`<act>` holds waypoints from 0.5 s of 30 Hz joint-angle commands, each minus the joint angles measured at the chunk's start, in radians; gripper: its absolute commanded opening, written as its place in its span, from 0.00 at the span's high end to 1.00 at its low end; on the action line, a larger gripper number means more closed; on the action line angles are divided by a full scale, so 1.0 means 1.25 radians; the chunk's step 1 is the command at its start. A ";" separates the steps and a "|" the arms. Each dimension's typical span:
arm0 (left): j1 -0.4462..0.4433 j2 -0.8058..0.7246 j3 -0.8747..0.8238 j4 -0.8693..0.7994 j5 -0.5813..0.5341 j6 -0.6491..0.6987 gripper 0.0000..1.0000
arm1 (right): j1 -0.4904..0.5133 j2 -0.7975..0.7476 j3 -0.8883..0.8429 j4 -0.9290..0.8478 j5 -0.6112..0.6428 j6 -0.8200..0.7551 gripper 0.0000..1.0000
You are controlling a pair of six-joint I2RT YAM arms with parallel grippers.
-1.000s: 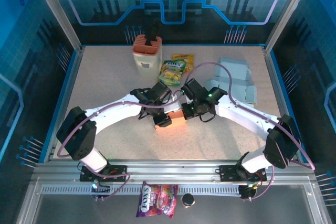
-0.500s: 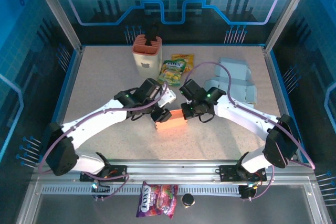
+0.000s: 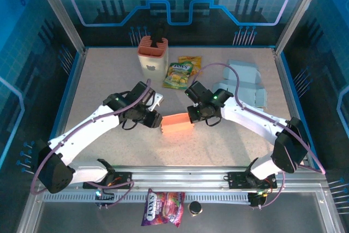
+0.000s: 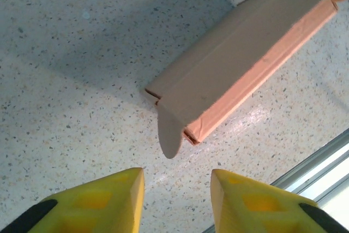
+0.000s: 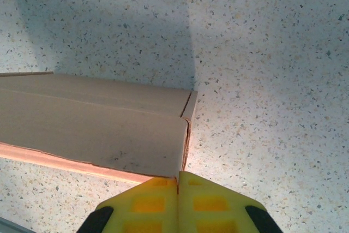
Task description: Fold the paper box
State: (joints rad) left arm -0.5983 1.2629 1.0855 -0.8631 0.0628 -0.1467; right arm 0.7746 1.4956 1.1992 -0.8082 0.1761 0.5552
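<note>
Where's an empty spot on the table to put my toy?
Bare: the near strip between orange box and front rail; the far left corner beside the pink holder. Crowded: the back, with candy bags and blue cartons.

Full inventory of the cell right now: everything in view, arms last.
paper box: 1, orange, table centre, between the grippers
holder: 1, salmon, back of table, something dark inside
candy packets: 2, yellow-green, back centre, right of the holder
flat cardboard: light blue, count unclear, back right
candy bag: 1, purple, near rail in front of the arm bases
round object: 1, dark, right of the candy bag
table: 1, speckled beige
left gripper: yellow fingers, open, just off the box's left end
right gripper: yellow fingers, shut on the box's right end edge
</note>
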 commanded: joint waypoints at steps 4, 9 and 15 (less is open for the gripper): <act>0.015 0.060 0.029 -0.009 0.055 -0.033 0.68 | 0.014 0.010 0.017 -0.021 0.004 0.016 1.00; 0.015 0.068 0.022 0.011 0.071 -0.025 0.68 | 0.014 0.011 0.020 -0.022 0.003 0.020 1.00; 0.016 0.085 0.014 0.033 0.072 -0.022 0.70 | 0.013 0.015 0.020 -0.020 0.001 0.020 1.00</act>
State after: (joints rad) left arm -0.5835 1.3510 1.0912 -0.8406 0.1253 -0.1680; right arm 0.7746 1.4975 1.1992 -0.8082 0.1761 0.5621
